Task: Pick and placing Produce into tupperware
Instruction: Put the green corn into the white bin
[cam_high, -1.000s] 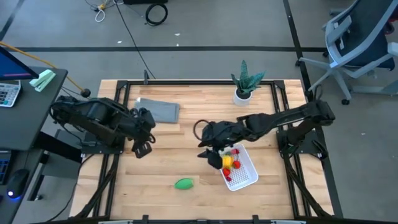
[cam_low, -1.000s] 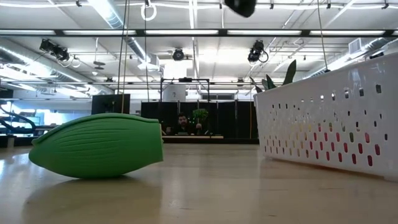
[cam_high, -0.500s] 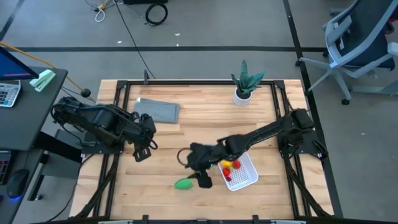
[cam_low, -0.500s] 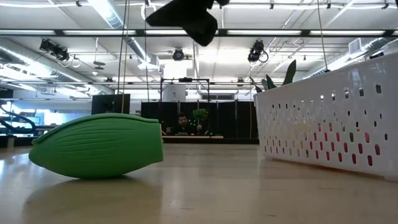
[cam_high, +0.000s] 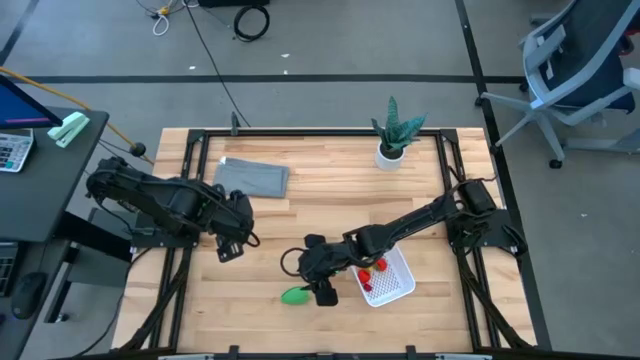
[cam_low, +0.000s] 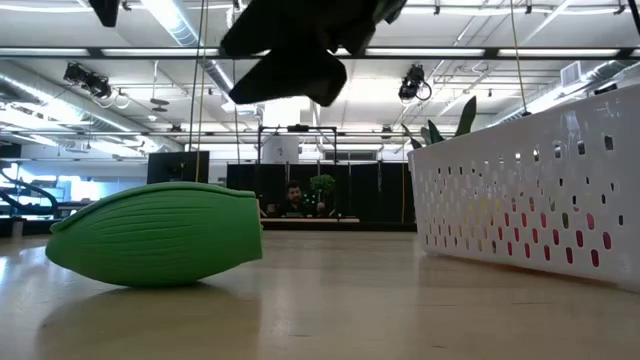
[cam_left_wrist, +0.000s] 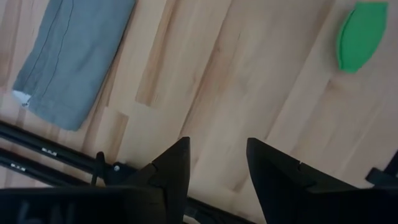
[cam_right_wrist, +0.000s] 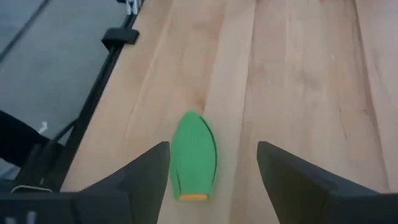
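The green oval toy vegetable (cam_high: 295, 295) lies on its side on the wooden table near the near edge; it also shows in the low view (cam_low: 155, 232) and the left wrist view (cam_left_wrist: 361, 35). My right gripper (cam_high: 325, 290) hangs open well above it, its fingers not yet around the green piece (cam_right_wrist: 193, 157). The white perforated basket (cam_high: 398, 287) sits to the right with red and yellow pieces (cam_high: 372, 268) inside. My left gripper (cam_high: 232, 243) waits open at the table's left side.
A grey folded cloth (cam_high: 253, 177) lies at the far left, and a spiky green potted plant (cam_high: 392, 133) stands at the far edge. The basket wall (cam_low: 530, 190) stands right of the green piece. Bare wood lies between the cloth and the green piece.
My right gripper has swung from over the basket toward the table's left and near edge, coming down to well above the green piece. The green piece and the basket have stayed where they were. My left gripper has shifted slightly.
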